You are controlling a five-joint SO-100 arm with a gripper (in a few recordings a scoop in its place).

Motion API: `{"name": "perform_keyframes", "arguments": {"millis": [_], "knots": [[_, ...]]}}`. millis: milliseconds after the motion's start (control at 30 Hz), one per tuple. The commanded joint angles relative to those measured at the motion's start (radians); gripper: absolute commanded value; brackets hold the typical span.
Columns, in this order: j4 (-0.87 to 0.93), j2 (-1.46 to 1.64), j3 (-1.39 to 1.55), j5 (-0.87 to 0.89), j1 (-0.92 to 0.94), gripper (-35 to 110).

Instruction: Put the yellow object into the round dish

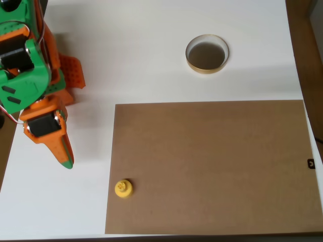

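Observation:
The yellow object [123, 188], a small rounded plastic piece with a knob on top, stands near the lower left corner of a brown board [212, 166] in the overhead view. The round dish [207, 54], pale-rimmed with a dark inside, sits on the white table at the upper right, holding nothing. My orange and green gripper [64, 160] points down the left side of the table, to the upper left of the yellow object and apart from it. Its fingers look closed together into one tip, with nothing held.
The arm's green and orange base [30, 55] takes up the upper left corner. The white table [126, 45] ends at the left, bottom and right, with dark floor beyond. A small black mark [311, 163] sits at the board's right edge.

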Motion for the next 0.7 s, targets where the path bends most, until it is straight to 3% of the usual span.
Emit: {"name": "perform_keyframes", "arguments": {"millis": [0,400,667], "knots": [[0.005,0.02,-0.018,-0.008,0.011,0],[-0.02,0.02,-0.012,0.008,0.008,0],[-0.018,0.02,-0.031,0.049,-0.038,15]]}}
